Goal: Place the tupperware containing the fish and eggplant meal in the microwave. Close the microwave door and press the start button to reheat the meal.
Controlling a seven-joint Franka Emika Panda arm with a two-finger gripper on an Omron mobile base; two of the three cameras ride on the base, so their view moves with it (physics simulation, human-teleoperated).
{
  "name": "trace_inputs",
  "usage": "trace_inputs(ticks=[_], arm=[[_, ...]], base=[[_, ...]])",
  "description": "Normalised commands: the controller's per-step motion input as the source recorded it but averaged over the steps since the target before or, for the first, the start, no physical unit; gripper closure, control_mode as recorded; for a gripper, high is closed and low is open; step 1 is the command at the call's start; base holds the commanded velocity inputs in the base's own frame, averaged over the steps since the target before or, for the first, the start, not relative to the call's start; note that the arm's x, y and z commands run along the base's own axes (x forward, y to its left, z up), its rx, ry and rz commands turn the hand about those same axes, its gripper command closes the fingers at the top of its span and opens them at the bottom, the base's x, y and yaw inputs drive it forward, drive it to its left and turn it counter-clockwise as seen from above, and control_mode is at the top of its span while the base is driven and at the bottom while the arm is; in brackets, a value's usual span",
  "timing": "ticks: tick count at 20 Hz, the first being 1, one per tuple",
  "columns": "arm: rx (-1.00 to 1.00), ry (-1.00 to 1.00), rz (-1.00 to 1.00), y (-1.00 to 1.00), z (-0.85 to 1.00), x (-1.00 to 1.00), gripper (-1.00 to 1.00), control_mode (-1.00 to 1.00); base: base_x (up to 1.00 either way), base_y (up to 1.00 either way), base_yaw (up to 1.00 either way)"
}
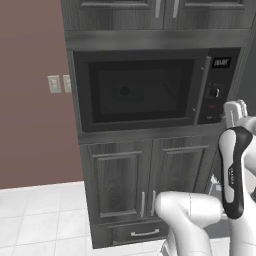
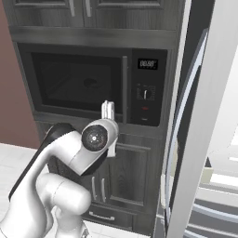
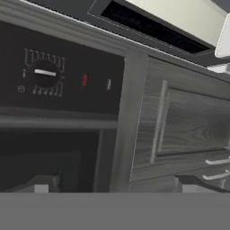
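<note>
Microwave (image 1: 150, 90) fills the upper centre of the left base frame, set in grey cabinetry, its door (image 1: 140, 90) shut flat, bar handle (image 1: 202, 90) upright beside the control panel (image 1: 217, 87). In my hand view the round dial (image 3: 45, 74) sits upper left. My pincer (image 3: 114, 186) spread wide, holding nothing, tips at the bottom edge.

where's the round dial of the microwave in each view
Left base view: the round dial sits right of centre, on the control panel beside the door handle.
Right base view: the dial is just right of centre, under the digital display.
Hand view: the dial is upper left, rolled sideways with the picture.
Shared landmark: the small red mark next to the dial on the panel.
</note>
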Motion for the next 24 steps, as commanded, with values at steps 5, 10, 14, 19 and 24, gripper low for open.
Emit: trace_inputs(ticks=[5,10,14,19,24], arm=[[0.09,0.0,0.0,-0.21,-0.12,0.16,-1.0,-1.0],[0.06,0.0,0.0,-0.08,-0.14,0.25,-1.0,-1.0],[0.04,0.0,0.0,0.0,-0.1,0.35,-1.0,-1.0],[0.04,0.0,0.0,-0.01,-0.06,0.36,-1.0,-1.0],[0.05,0.0,0.0,-0.1,-0.01,0.24,1.0,-1.0]], base=[[0.0,0.0,0.0],[0.0,0.0,0.0],[0.0,0.0,0.0],[0.0,0.0,0.0],[0.0,0.0,0.0]])
